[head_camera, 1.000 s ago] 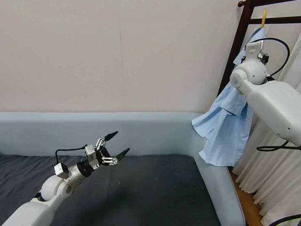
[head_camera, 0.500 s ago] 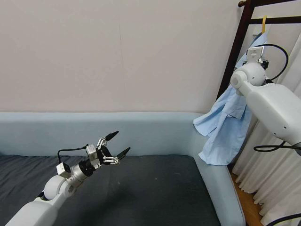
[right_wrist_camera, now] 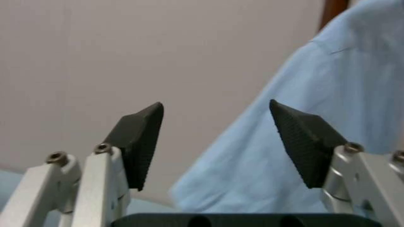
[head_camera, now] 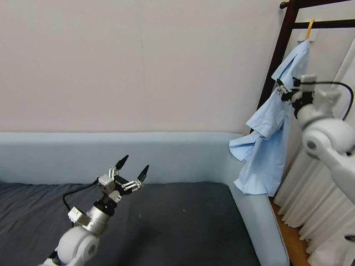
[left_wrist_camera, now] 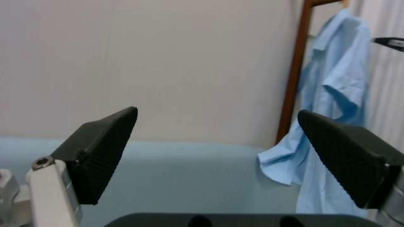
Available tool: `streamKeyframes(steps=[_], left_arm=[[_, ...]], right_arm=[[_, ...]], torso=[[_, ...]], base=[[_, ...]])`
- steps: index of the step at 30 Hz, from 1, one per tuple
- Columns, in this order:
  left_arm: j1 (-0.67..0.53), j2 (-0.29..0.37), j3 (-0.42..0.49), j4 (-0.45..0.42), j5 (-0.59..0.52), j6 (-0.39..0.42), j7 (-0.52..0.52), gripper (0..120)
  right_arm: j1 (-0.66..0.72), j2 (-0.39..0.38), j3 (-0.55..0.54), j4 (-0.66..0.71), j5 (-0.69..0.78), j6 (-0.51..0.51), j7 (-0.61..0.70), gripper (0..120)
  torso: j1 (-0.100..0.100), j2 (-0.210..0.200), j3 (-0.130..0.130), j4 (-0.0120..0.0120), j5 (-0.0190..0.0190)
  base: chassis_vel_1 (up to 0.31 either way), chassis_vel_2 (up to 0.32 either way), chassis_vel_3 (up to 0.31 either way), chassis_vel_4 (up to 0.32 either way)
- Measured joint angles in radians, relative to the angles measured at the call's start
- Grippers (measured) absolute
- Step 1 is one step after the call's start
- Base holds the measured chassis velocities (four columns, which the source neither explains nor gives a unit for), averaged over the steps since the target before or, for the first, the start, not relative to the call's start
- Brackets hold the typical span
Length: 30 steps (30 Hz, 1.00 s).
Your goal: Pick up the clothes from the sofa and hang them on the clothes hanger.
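Note:
A light blue shirt [head_camera: 270, 130] hangs from the dark wooden clothes rack [head_camera: 280, 50] at the right, its collar up by a yellow hanger [head_camera: 309, 27]. My right gripper [head_camera: 283, 88] is beside the shirt's upper part, open, with nothing between its fingers. In the right wrist view the right gripper [right_wrist_camera: 218, 118] is spread, and the shirt [right_wrist_camera: 360, 80] lies just beyond it. My left gripper [head_camera: 132, 169] is open above the sofa's dark seat cushion [head_camera: 177, 221]. In the left wrist view the left gripper [left_wrist_camera: 218, 127] is wide apart, with the shirt [left_wrist_camera: 334, 94] far off.
The pale blue sofa back [head_camera: 111, 155] runs along the wall, and its arm [head_camera: 260, 221] ends below the shirt. White curtains [head_camera: 327, 210] hang at the right behind the rack. A strip of wooden floor [head_camera: 291, 241] lies between sofa and curtains.
My right arm has dropped down beside the shirt, leaving the shirt hanging by itself. The left gripper has shifted slightly left.

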Motion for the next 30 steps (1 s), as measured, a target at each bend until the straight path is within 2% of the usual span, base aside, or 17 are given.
streamKeyframes(steps=[2,4,5,6,7,8,9,10,11,12,13,15,17,30], left_arm=[[0.028,-0.060,-0.012,-0.015,0.030,0.032,-0.054,100],[0.063,-0.147,-0.030,-0.021,0.103,0.037,-0.106,100],[0.063,-0.147,-0.030,-0.021,0.103,0.037,-0.106,100],[0.077,-0.180,-0.036,-0.021,0.121,0.018,-0.117,100],[0.103,-0.226,-0.049,-0.021,0.153,-0.005,-0.114,100],[0.103,-0.226,-0.049,-0.021,0.153,-0.005,-0.114,100],[0.123,-0.249,-0.055,-0.023,0.172,-0.018,-0.108,100],[0.123,-0.249,-0.055,-0.023,0.172,-0.018,-0.108,100],[0.153,-0.272,-0.057,-0.026,0.199,-0.035,-0.101,100],[0.240,-0.313,-0.048,-0.025,0.274,-0.067,-0.102,100],[0.296,-0.332,-0.040,-0.026,0.312,-0.087,-0.114,100],[0.329,-0.343,-0.035,-0.034,0.336,-0.094,-0.116,100],[0.337,-0.346,-0.034,-0.037,0.343,-0.094,-0.116,100],[0.335,-0.343,-0.033,-0.038,0.344,-0.095,-0.110,100]], right_arm=[[-0.185,0.051,0.096,0.046,-0.047,0.052,-0.061,79],[-0.401,0.184,0.216,0.058,-0.178,0.124,-0.124,89],[-0.401,0.184,0.216,0.058,-0.178,0.124,-0.124,89],[-0.458,0.235,0.250,0.056,-0.232,0.148,-0.138,94],[-0.555,0.345,0.308,0.054,-0.339,0.181,-0.167,98],[-0.555,0.345,0.308,0.054,-0.339,0.181,-0.167,98],[-0.616,0.417,0.335,0.053,-0.412,0.196,-0.177,99],[-0.616,0.417,0.335,0.053,-0.412,0.196,-0.177,99],[-0.674,0.488,0.357,0.059,-0.491,0.209,-0.173,100],[-0.799,0.686,0.405,0.114,-0.731,0.215,-0.109,100],[-0.889,0.813,0.414,0.170,-0.843,0.214,-0.058,100],[-0.956,0.872,0.415,0.201,-0.876,0.221,-0.039,100],[-0.975,0.884,0.415,0.204,-0.881,0.225,-0.037,100],[-0.975,0.883,0.408,0.207,-0.874,0.228,-0.032,100]], torso=[[0.000,0.000,0.000,0.0009,-0.0025],[0.000,0.000,0.000,0.0001,0.0003],[0.000,0.000,0.000,0.0001,0.0003],[0.000,0.000,0.000,-0.0004,-0.0008],[0.000,0.000,0.000,-0.0003,-0.0021],[0.000,0.000,0.000,-0.0003,-0.0021],[0.000,0.000,0.000,-0.0005,-0.0010],[0.000,0.000,0.000,-0.0005,-0.0010],[0.000,0.000,0.000,-0.0009,0.0004],[0.000,0.000,0.000,0.0004,-0.0016],[0.000,0.000,0.000,0.0003,-0.0017],[0.000,0.000,0.000,0.0002,-0.0019],[0.000,0.000,0.000,-0.0006,-0.0012],[0.000,0.000,0.000,0.0000,-0.0014]], base=[[0.000,0.000,0.000,0.000],[0.000,0.000,0.000,0.000],[0.000,0.000,0.000,0.000],[0.000,0.000,0.000,0.000],[0.000,0.000,0.000,0.000],[0.000,0.000,0.000,0.000],[0.000,0.000,0.000,0.000],[0.000,0.000,0.000,0.000],[0.000,0.000,0.000,0.000],[0.000,0.000,0.000,0.000],[0.000,0.000,0.000,0.000],[0.000,0.000,0.000,0.000],[0.000,0.000,0.000,0.000],[0.000,0.000,0.000,0.000]])
